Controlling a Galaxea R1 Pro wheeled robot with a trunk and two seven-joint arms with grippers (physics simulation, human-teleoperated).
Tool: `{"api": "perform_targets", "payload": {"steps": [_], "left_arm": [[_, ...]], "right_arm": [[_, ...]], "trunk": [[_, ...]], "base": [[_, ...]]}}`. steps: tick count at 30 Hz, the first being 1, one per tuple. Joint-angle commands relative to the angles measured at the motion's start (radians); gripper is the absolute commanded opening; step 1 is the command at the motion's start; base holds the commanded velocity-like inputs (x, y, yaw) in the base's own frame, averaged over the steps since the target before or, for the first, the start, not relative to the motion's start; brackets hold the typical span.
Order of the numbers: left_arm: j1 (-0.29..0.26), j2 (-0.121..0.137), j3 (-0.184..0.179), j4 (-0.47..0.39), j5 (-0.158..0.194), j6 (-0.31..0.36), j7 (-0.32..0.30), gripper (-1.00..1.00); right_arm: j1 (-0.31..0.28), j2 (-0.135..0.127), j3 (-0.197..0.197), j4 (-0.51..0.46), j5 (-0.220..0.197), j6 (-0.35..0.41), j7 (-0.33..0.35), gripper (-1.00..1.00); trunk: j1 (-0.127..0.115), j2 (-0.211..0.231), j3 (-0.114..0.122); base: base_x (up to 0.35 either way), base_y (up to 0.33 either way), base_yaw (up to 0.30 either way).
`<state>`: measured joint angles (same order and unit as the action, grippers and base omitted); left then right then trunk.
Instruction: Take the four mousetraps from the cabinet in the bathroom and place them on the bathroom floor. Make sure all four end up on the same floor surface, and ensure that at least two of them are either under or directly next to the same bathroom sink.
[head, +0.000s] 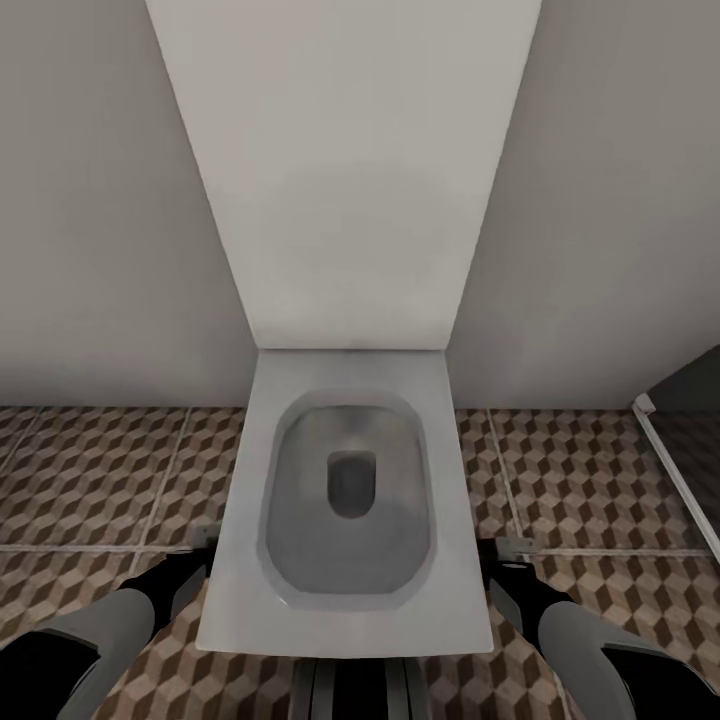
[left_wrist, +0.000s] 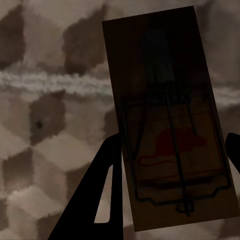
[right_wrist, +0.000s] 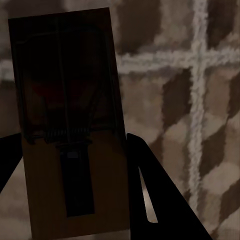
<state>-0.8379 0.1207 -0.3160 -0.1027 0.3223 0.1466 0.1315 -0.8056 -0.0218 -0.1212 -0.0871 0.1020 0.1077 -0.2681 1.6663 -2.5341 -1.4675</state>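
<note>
In the left wrist view a dark-brown mousetrap (left_wrist: 165, 100) with a red mouse mark and a wire bar sits between the black fingers (left_wrist: 107, 170) of my left gripper (left_wrist: 172, 150), which is shut on it above the cube-pattern bathroom floor (left_wrist: 45, 150). In the right wrist view a second mousetrap (right_wrist: 70, 75) is held the same way by my right gripper (right_wrist: 70, 145). In the head view the left gripper (head: 205, 540) and right gripper (head: 510, 550) hang low on either side of a toilet, over the bathroom floor (head: 90, 470). The sink is out of view.
A white square toilet (head: 350, 630) with its tall white back panel (head: 345, 170) stands straight ahead against the grey wall, between my arms. A dark panel with a white edge (head: 680, 470) runs along the floor at the right. Tiled floor lies open to both sides.
</note>
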Motion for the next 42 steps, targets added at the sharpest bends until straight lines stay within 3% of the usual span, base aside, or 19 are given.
{"api": "perform_targets", "payload": {"steps": [1, 15, 24, 31, 42], "left_arm": [[0.000, 0.001, -0.009, -0.003, 0.007, 0.007, 0.008, -1.00], [0.000, 0.027, -0.008, -0.003, 0.006, 0.007, 0.009, -1.00], [0.000, 0.040, -0.008, -0.003, 0.006, 0.007, 0.009, -1.00], [0.000, 0.043, -0.008, -0.003, 0.007, 0.007, 0.008, -1.00], [0.000, 0.043, -0.008, -0.003, 0.008, 0.007, 0.008, -1.00]], "right_arm": [[0.000, 0.000, -0.008, -0.002, 0.007, 0.006, -0.002, -1.00], [0.000, -0.002, -0.008, -0.002, 0.004, 0.006, -0.001, -1.00], [0.000, -0.037, -0.026, -0.002, 0.002, 0.006, -0.001, -1.00], [0.000, -0.046, -0.051, -0.002, 0.003, 0.006, 0.000, -1.00], [0.000, -0.047, -0.054, -0.002, 0.004, 0.006, 0.002, -1.00]], "trunk": [[0.000, 0.000, -0.001], [0.000, 0.000, -0.001], [0.000, 0.000, -0.001], [0.000, 0.000, -0.001], [0.004, -0.002, -0.035]], "base": [[0.000, 0.000, 0.000], [0.000, 0.000, 0.000], [0.000, 0.000, 0.000], [0.000, 0.000, 0.000], [0.000, 0.000, 0.000]]}}
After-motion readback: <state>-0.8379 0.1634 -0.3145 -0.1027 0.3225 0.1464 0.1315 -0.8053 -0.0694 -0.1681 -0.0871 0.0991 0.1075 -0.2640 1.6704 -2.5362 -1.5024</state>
